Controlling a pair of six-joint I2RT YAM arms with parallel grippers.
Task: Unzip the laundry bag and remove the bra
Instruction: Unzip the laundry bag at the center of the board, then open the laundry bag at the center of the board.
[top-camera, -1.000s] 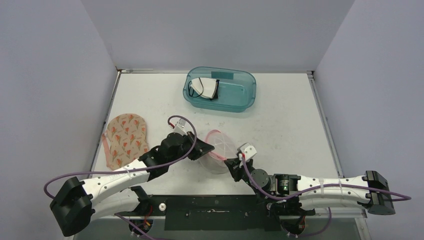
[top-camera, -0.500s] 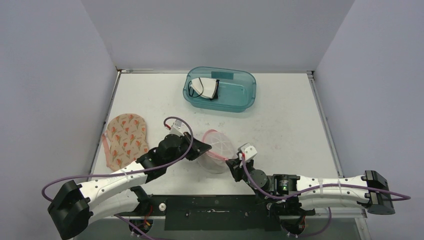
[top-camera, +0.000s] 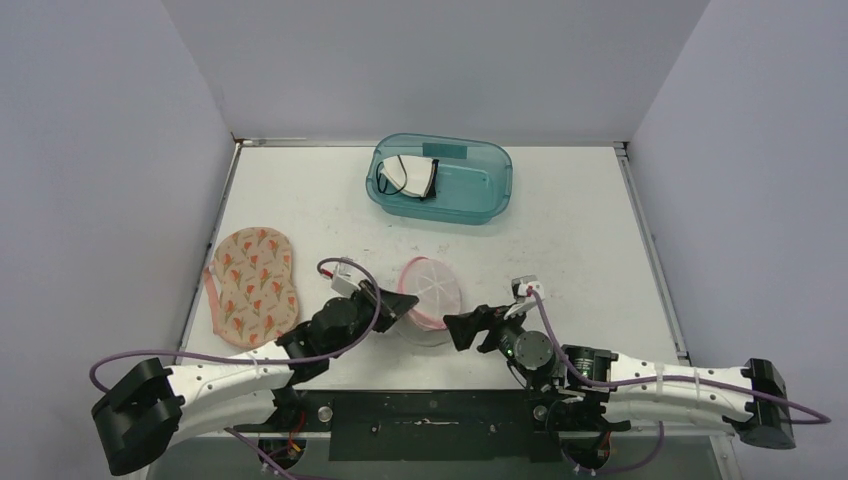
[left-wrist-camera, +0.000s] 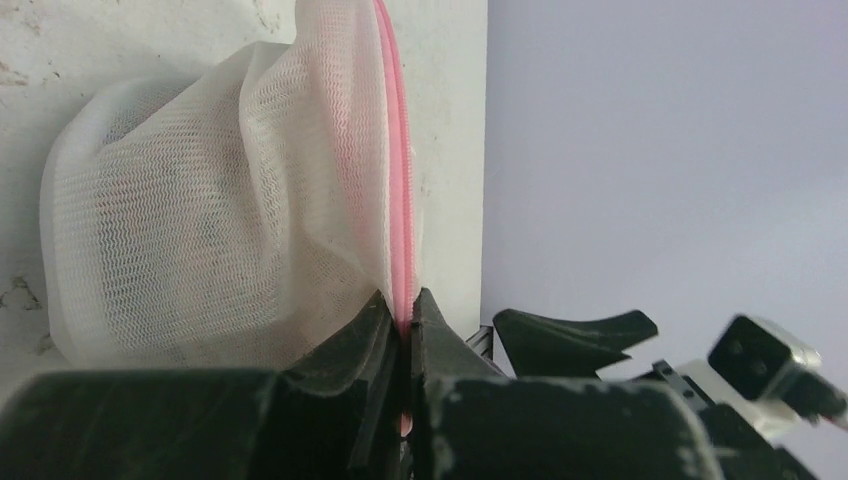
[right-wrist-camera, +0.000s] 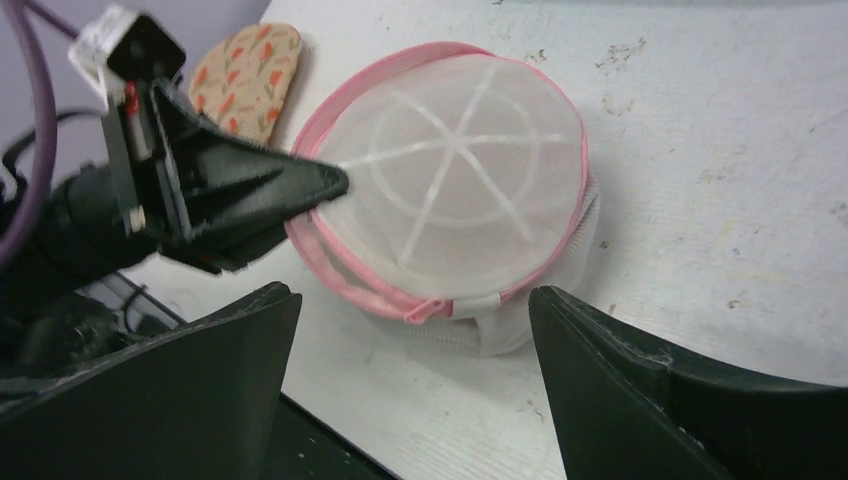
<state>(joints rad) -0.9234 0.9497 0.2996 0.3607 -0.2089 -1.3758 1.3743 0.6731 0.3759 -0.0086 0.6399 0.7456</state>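
Observation:
The laundry bag (top-camera: 432, 288) is a round white mesh pouch with a pink rim, held up near the table's front edge. My left gripper (top-camera: 406, 301) is shut on its pink rim (left-wrist-camera: 398, 200) at the left side, and the mesh (left-wrist-camera: 200, 220) bulges beyond the fingers. My right gripper (top-camera: 460, 326) stands open just right of the bag, touching nothing. In the right wrist view the bag (right-wrist-camera: 460, 190) lies ahead of the right gripper (right-wrist-camera: 412, 295), with the pink zipper pull (right-wrist-camera: 428, 309) between the fingers. Through the mesh I make out no bra. A beige floral bra (top-camera: 252, 280) lies to the left.
A teal plastic bin (top-camera: 488, 190) stands at the back centre with a white garment with black straps (top-camera: 408, 176) inside. Grey walls close off the table on three sides. The black mounting rail (top-camera: 430, 425) runs along the near edge.
My right gripper has opened and its wrist has turned and drawn slightly right of the bag. The left arm has shifted a little nearer and lower, still gripping the pink rim.

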